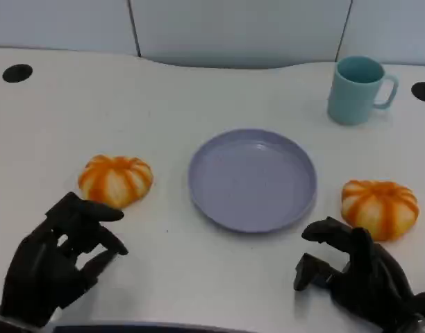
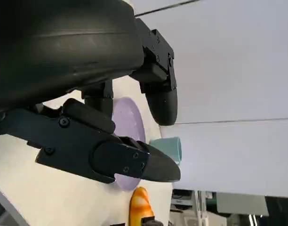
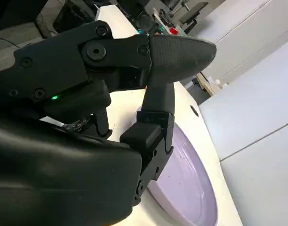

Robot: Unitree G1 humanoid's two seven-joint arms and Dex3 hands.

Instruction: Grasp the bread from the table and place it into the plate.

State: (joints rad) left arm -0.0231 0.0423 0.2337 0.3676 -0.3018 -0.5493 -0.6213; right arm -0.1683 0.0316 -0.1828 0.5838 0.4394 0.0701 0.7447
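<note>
A smooth white table (image 1: 198, 90) with two dark round cable openings (image 1: 17, 73) at its far corners stands against pale panelled walls (image 1: 233, 28) with thin dark seams. At its centre sits a shallow, matte lavender plate (image 1: 198, 184) with a low raised rim and nothing in it. Two pieces of bread flank the plate on the table — a glossy, rounded, pumpkin-shaped bread (image 1: 116, 180) striped orange and cream just left of it, and a second bread (image 1: 379, 207) of the same shape to its right. A pale teal mug (image 1: 357, 89) with a loop handle stands upright near the far right, well apart from the plate.

The robot's left hand (image 1: 56, 262), of hard black plastic with visible screws, hovers close to the near side of the left bread, fingers apart and grasping nothing. The right hand (image 1: 358, 274) sits near the second bread, fingers loosely spread and likewise holding nothing. The right wrist view shows cluttered equipment beyond the table's far end — too blurred to read any label.
</note>
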